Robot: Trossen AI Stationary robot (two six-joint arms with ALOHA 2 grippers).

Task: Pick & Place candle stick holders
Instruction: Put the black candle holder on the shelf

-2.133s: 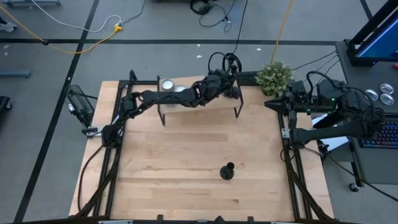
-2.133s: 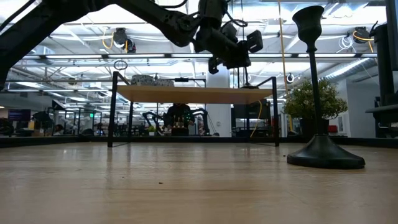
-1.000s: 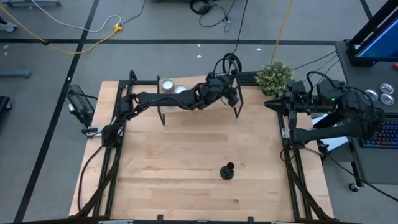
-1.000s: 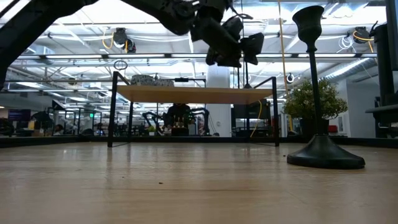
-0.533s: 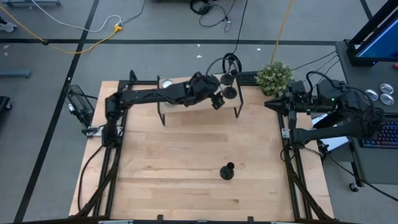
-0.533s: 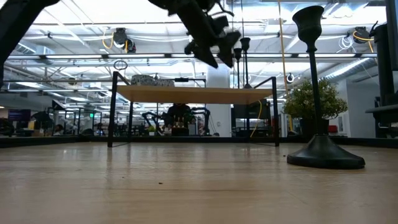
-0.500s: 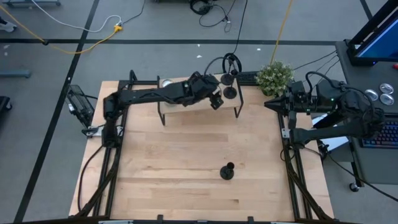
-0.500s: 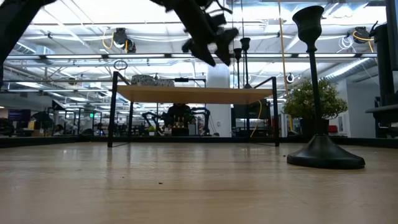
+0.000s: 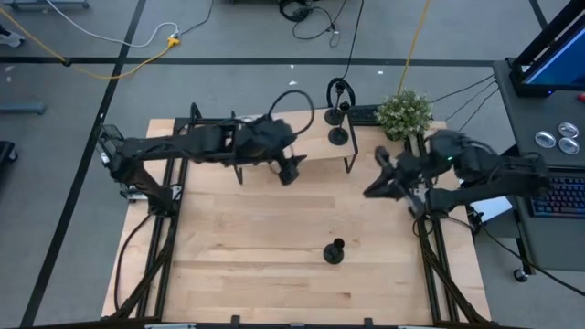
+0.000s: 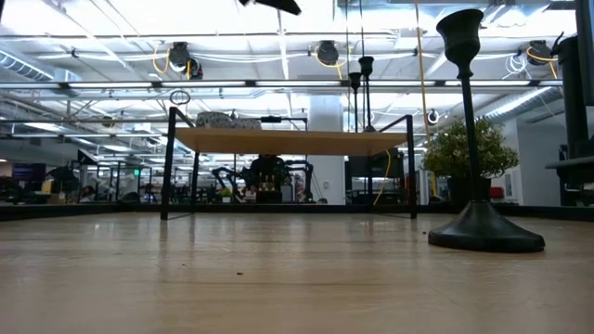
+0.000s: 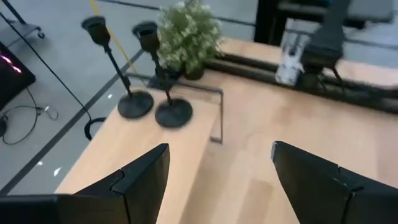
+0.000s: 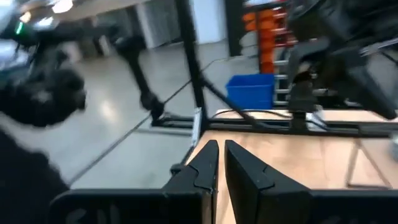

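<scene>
Two holders shelved, one left on the tabletop

Two holders [image 11: 135, 102] stand on the shelf [image 9: 315, 157]; the third [image 9: 335, 253] waits mid-tabletop [image 9: 256, 256]. Left gripper [image 9: 291, 170] hangs released; right gripper [image 9: 382, 178], fingers nearly closed, empty.

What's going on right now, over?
Left end effector open, empty. Right end effector shut, empty. Two black candlestick holders on small raised wooden shelf; third on table. Path clear.
</scene>
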